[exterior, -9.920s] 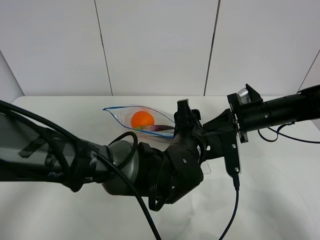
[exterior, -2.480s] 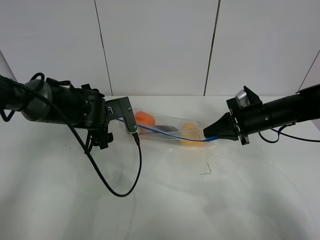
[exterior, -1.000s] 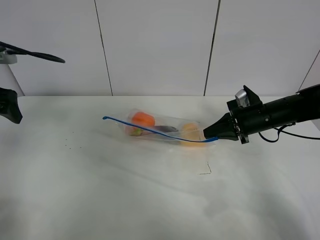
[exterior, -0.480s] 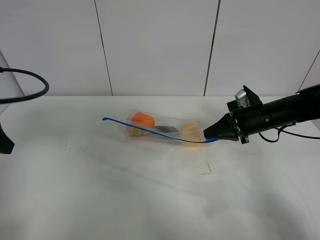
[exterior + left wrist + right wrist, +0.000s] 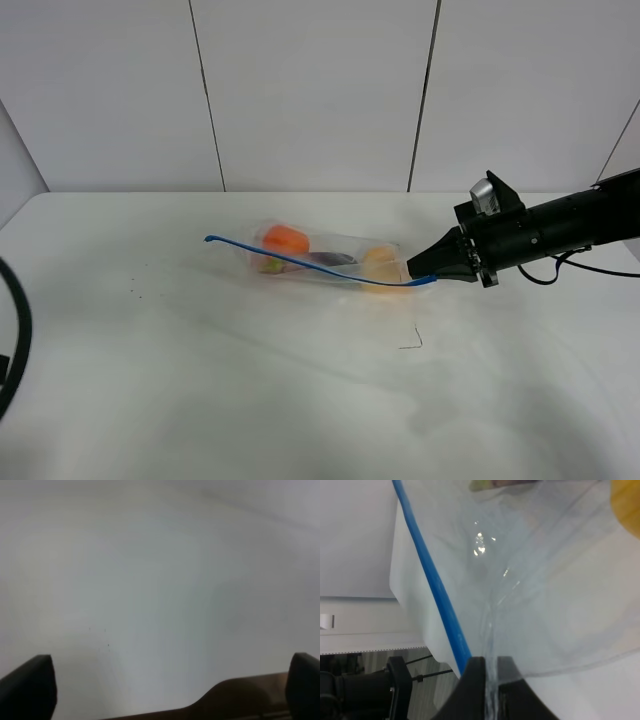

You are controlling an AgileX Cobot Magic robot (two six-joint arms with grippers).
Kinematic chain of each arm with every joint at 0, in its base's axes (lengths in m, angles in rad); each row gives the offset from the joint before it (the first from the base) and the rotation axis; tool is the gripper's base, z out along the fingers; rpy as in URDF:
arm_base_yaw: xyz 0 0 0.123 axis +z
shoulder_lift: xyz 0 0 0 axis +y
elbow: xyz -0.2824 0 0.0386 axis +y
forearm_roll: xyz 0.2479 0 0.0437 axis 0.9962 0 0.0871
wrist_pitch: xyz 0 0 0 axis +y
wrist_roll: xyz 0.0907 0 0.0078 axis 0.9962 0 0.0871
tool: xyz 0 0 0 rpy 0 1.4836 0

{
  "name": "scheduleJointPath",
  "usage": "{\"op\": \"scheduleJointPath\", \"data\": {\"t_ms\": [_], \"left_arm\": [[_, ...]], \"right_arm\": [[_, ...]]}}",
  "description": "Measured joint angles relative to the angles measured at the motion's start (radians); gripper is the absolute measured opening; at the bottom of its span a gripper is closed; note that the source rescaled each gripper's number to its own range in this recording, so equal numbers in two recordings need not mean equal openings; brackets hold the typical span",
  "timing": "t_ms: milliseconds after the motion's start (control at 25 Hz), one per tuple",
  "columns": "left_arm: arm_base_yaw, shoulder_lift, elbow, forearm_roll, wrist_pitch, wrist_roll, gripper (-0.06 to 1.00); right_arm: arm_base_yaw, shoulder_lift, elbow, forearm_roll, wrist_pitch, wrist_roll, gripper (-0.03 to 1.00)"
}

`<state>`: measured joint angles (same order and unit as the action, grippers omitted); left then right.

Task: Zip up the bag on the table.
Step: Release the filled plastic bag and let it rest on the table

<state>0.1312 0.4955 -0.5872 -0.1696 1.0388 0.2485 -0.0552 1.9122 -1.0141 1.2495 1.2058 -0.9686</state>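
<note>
I see one clear, crinkly bag [image 5: 345,246] lying on the white tabletop [image 5: 200,380], its single blue zipper strip [image 5: 300,264] running away from my right jaws, which are clamped on the bag's corner. Inside are one orange [image 5: 286,239], one eggplant [image 5: 330,258] and one pear [image 5: 379,262] (nearest those jaws). My left jaws are spread wide, well apart from the bag

Matte black tubular right arm [image 5: 575,215], small silver-grey block [image 5: 484,190] on its wrist, thin black cable [image 5: 610,281] trailing below, tapered black right pincer [image 5: 420,270], left pincer [image 5: 167,687] with rounded black fingertips [image 5: 27,687], thick black cable loop [image 5: 18,340]
</note>
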Motion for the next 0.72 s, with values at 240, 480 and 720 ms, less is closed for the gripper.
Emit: {"op": "scheduleJointPath", "data": {"t_ms": [240,480,720], "left_arm": [[0.0,-0.232,0.033,-0.001,0.001,0.002,1.0],[0.0,-0.444,0.071,-0.019,0.004,0.003,1.0],[0.0,-0.498,0.077,-0.067,0.012,0.015,1.0]], "right_arm": [[0.0,0.0,0.0,0.0,0.0,-0.006,0.0],[0.0,0.0,0.0,0.0,0.0,-0.012,0.0],[0.0,0.0,0.0,-0.001,0.0,-0.018,0.0]]}}
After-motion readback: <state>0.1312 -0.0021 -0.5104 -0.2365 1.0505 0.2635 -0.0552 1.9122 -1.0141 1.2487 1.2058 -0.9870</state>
